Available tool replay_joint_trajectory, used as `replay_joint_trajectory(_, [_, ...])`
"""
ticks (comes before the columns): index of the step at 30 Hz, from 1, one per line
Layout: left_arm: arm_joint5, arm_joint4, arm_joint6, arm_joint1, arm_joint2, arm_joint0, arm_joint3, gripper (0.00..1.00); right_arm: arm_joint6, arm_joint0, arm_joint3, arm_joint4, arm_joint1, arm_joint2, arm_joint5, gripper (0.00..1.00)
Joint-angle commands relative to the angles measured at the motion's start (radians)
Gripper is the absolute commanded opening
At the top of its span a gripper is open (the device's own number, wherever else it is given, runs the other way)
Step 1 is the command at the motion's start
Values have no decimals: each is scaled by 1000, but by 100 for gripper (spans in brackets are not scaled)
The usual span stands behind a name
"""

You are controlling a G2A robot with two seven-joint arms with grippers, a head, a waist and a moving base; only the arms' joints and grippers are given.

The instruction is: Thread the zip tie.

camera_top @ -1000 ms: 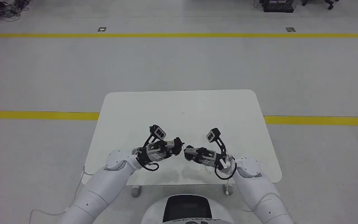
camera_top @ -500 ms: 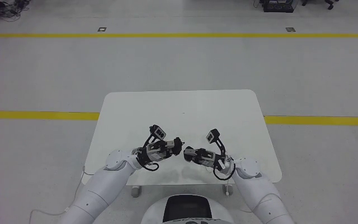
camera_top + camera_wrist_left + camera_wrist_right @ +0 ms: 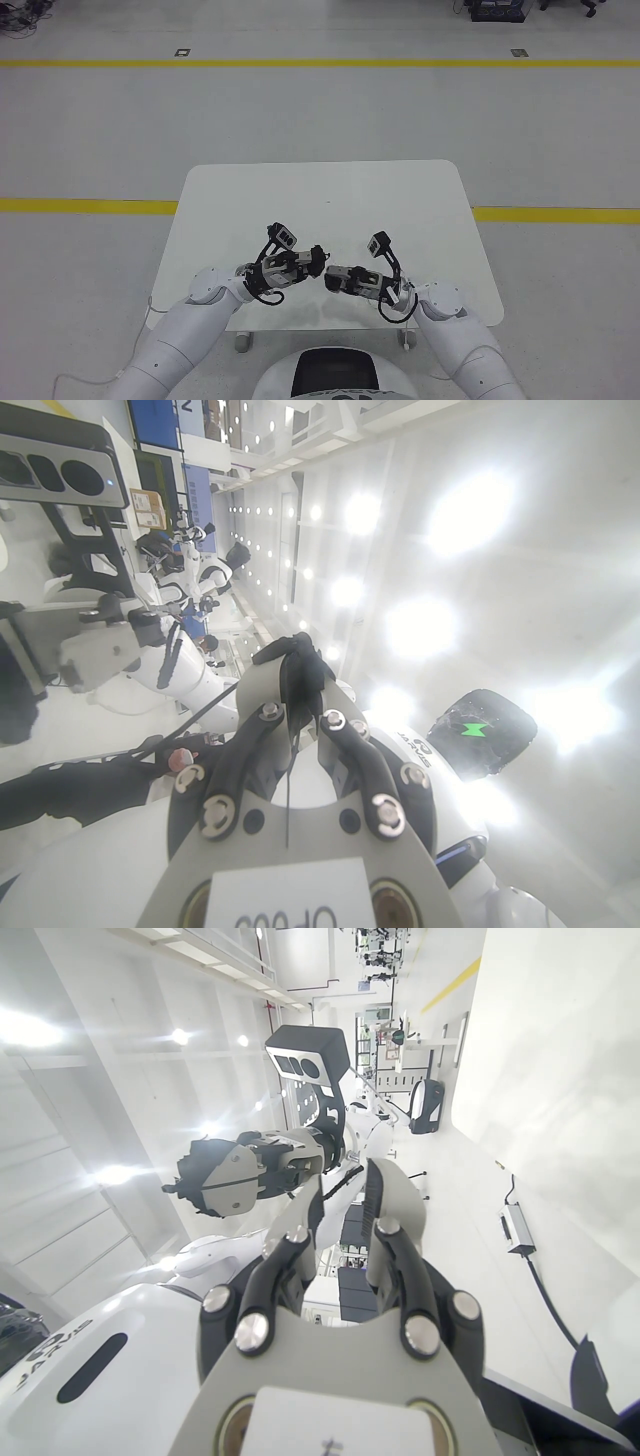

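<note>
Going left to right: the left gripper (image 3: 320, 261) is the reference for everything here. It hangs in the air with the near edge of the white table (image 3: 330, 200) below it, and its tip points across toward the other arm.

In its own wrist view the left gripper (image 3: 295, 655) is clamped tight on the zip tie (image 3: 290, 795), a skinny black strap pinched between the finger pads. One thin run of it trails straight back from the fingertips along the gripper's middle toward the wrist. A second thin dark line slants off sideways from the tips. Honestly can't tell if that's the same tie, or which end is the head.

The right gripper (image 3: 332, 276) sits just beside the left gripper's tip, a touch closer to the robot, nose to nose with it but not touching. From its own camera the right gripper (image 3: 345, 1178) has its fingers apart with a modest gap and nothing in them. The left gripper (image 3: 220, 1178) shows just past those fingertips, off to one side of the gap rather than lined up with it.

My guess is the next bit hinges on that offset. The free strap has to end up inside the gap and crossing it, and the right arm is the only one free to grab.
</note>
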Motion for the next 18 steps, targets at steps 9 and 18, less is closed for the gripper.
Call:
replay_joint_trajectory(9, [43, 9, 42, 10, -27, 21, -40, 0, -62, -29, -69, -57, 20, 64, 0, 100])
replay_joint_trajectory(18, [87, -13, 43, 21, -57, 56, -98, 0, -76, -92, -226, -112, 39, 167, 0, 100])
